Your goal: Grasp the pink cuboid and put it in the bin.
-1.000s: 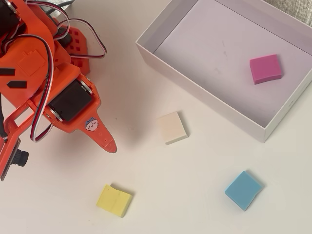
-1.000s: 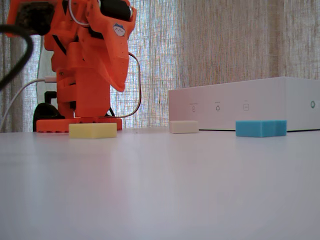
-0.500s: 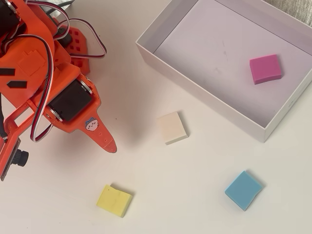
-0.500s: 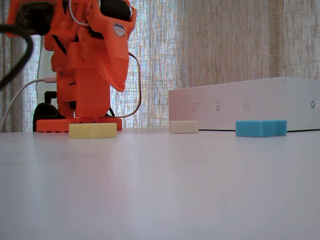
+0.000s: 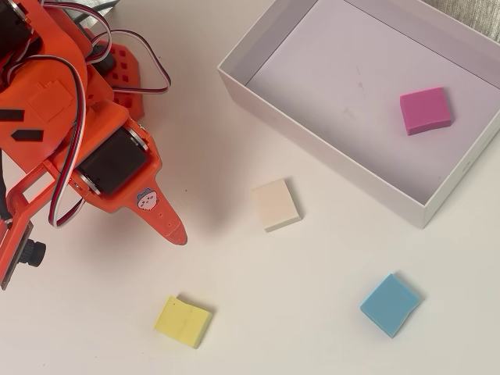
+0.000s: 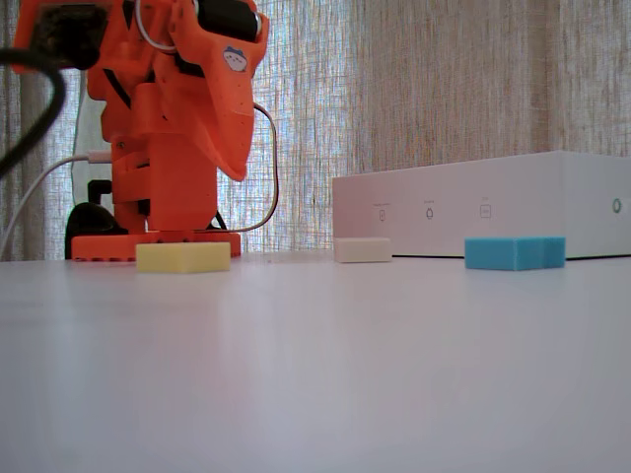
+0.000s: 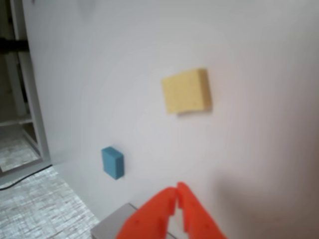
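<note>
Pink cuboid (image 5: 425, 110) seen inside the bin (image 5: 328, 168).
End effector (image 7: 177, 191) is pressed together, empty — raised above the tabletop (image 5: 297, 312).

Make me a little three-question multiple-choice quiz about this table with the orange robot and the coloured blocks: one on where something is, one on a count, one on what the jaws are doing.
1. Where is the pink cuboid?
A. On the table beside the yellow block
B. Inside the bin
C. Held by the robot

2. How many blocks lie on the table outside the bin?
A. One
B. Three
C. Five

3. How do the robot's jaws stand?
A. Closed and empty
B. Wide open
C. Closed on the blue block

Answers:
1. B: in the overhead view the pink cuboid lies on the floor of the bin.
2. B: the cream block, the yellow block and the blue block all sit on the table.
3. A: in the wrist view the gripper has its tips together with nothing between them.
</note>
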